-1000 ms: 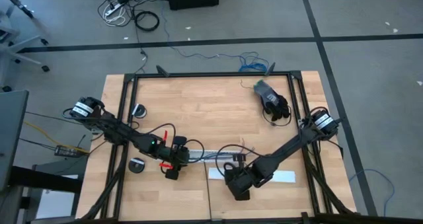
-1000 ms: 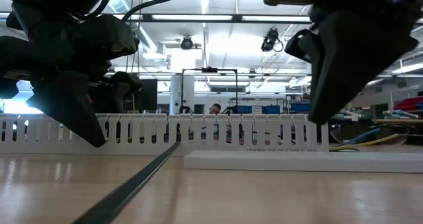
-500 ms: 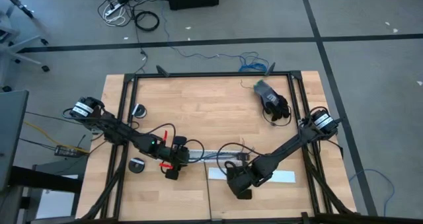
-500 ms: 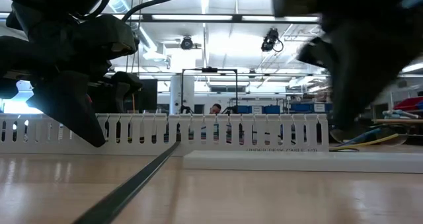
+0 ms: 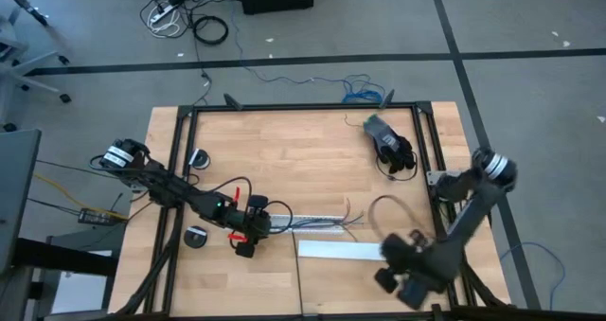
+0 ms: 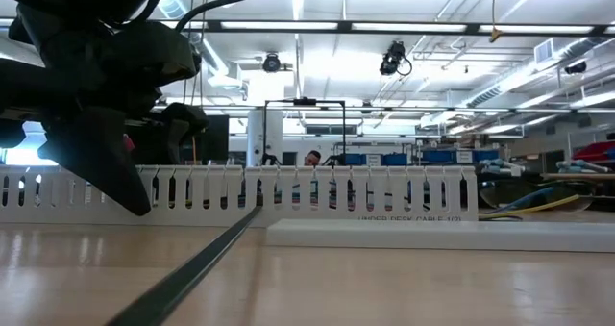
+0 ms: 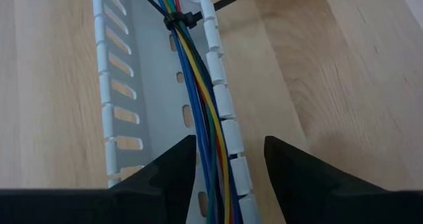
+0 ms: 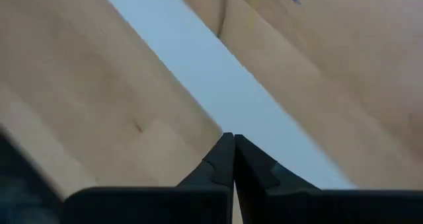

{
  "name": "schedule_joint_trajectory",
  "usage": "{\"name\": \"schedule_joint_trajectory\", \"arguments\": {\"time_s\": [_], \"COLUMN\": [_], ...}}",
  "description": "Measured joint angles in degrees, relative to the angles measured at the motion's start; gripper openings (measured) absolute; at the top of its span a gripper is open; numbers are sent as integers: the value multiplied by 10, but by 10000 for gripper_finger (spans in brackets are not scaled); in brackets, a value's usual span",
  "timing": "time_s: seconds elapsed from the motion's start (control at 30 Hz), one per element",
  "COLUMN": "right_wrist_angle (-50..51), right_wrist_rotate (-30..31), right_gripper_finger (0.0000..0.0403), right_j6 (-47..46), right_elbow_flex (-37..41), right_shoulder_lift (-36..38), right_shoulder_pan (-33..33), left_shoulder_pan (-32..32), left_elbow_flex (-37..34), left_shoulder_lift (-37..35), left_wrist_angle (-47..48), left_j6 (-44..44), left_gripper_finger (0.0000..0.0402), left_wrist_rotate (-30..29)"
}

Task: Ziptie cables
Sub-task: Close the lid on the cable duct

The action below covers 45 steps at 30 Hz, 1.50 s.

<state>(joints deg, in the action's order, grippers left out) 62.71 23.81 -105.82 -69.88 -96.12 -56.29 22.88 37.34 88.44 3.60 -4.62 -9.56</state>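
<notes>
The left claw [image 5: 248, 232] is sitting low on the desk [image 5: 303, 151], in the lower left of the high view, at the left end of the white channel [image 5: 317, 222]. In its wrist view the fingers [image 7: 173, 168] are standing apart, one on each side of the cables [image 7: 198, 105] and the channel's slotted wall, not pinching anything as far as the view shows (released, then, straddling rather than gripping).

The cables are lying along the inside of the channel [image 7: 132, 85], a tight bunch of blue, yellow, green and red wires. Near the top of that wrist view the ziptie [image 7: 182, 19] is wrapping around the bunch, its black tail running off to the upper right over the wood.

In the low view the ziptie [image 6: 192, 268] is showing as a dark strip lying on the desk, running from the lower left toward the channel [image 6: 240, 191] behind.

The right claw [image 5: 409, 281] is down at the lower right of the high view, off to the right of the flat white cover strip [image 5: 336, 250]. Its wrist view is showing the fingers [image 8: 228, 164] clenched together with nothing between them, above that white strip [image 8: 198, 65].
</notes>
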Motion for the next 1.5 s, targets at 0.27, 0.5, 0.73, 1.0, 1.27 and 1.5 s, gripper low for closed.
{"name": "schedule_joint_trajectory", "arguments": {"time_s": [0.27, 0.5, 0.73, 1.0, 1.27, 1.5], "right_wrist_angle": [-81, -117, -119, -141, -177, -227], "right_wrist_rotate": [-109, -239, -326, -383, -392, -401], "right_gripper_finger": [0, 0, 0, 0, 0, 0], "right_j6": [-171, -173, -182, -187, -190, -186], "right_elbow_flex": [163, 242, 255, 255, 260, 291], "right_shoulder_lift": [119, 162, 148, 130, 103, 89], "right_shoulder_pan": [-36, 9, 9, 7, -1, -9], "left_shoulder_pan": [0, 0, 0, 0, 0, 0], "left_elbow_flex": [0, 0, 0, 0, 0, 0], "left_shoulder_lift": [0, 0, 0, 0, 0, 0], "left_wrist_angle": [-4, -3, -2, 24, 53, 55], "left_j6": [0, -7, -7, -16, -29, -29], "left_gripper_finger": [174, 174, 174, 174, 174, 174], "left_wrist_rotate": [0, 0, 0, 2, 12, 13]}}
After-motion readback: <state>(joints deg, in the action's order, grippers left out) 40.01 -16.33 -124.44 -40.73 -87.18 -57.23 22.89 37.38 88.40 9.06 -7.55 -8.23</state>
